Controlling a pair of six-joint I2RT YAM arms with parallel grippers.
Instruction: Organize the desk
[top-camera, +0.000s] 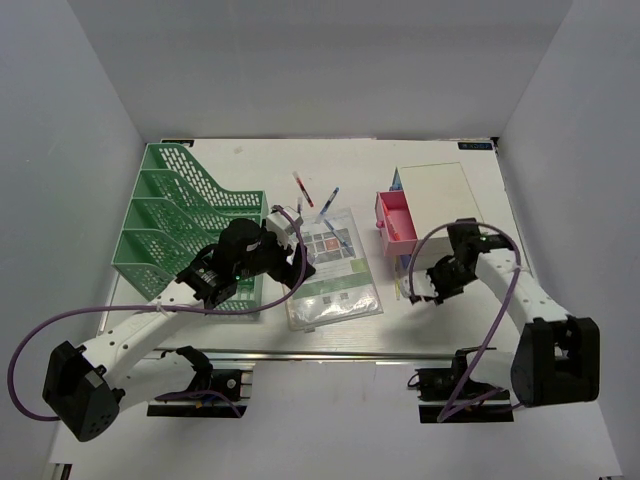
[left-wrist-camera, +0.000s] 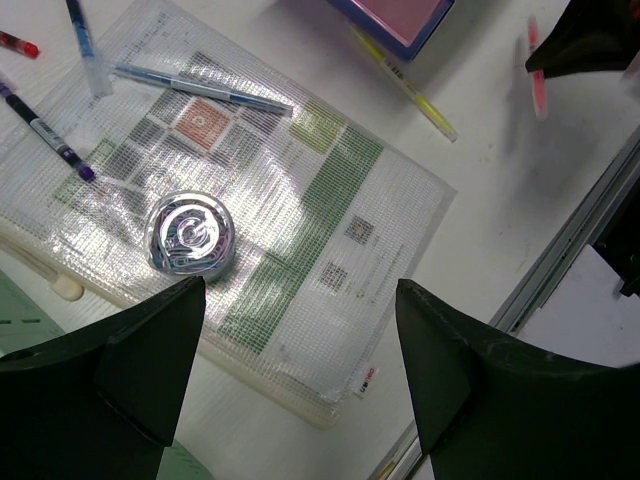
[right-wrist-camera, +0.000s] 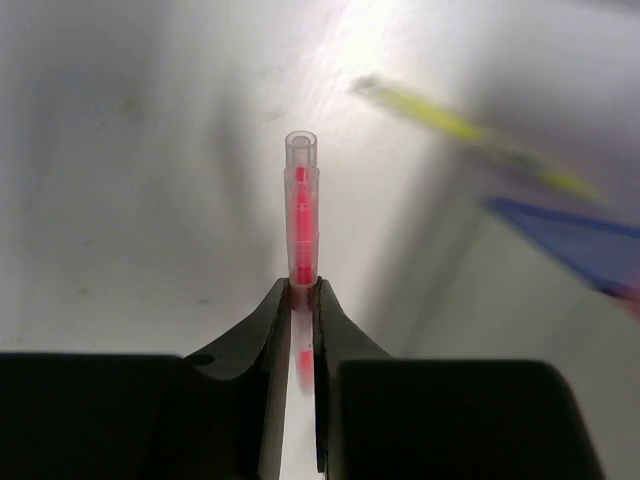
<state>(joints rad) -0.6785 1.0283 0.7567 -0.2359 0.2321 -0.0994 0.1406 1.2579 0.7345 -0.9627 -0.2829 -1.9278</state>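
Overhead, I see the white counter (top-camera: 350, 160) filling the middle of the view, with its metal rail (top-camera: 330, 353) along the 6 o'clock edge. A green mesh file rack (top-camera: 170, 220) stands at 10 o'clock. A white box (top-camera: 435, 190) sits at 2 o'clock, its pink drawer (top-camera: 395, 220) pulled out. A clear mesh pouch (top-camera: 330, 270) with printed sheets lies flat at the centre.

My left claw (left-wrist-camera: 300, 290) hangs wide over the pouch, gripping nothing. Through its camera I see a shiny round tub (left-wrist-camera: 190, 235) lying on the pouch, a blue pen (left-wrist-camera: 200, 85) at 11 o'clock from it and a purple marker (left-wrist-camera: 50, 135) at 9 o'clock.

My right claw (right-wrist-camera: 301, 290), at 4 o'clock on the counter, is pinched narrow on a pink pen (right-wrist-camera: 301, 210), which juts straight out past the tips. A yellow pen (right-wrist-camera: 440, 120) lies on the counter at 9 o'clock from it. Whether the pink pen touches the counter, I cannot tell.
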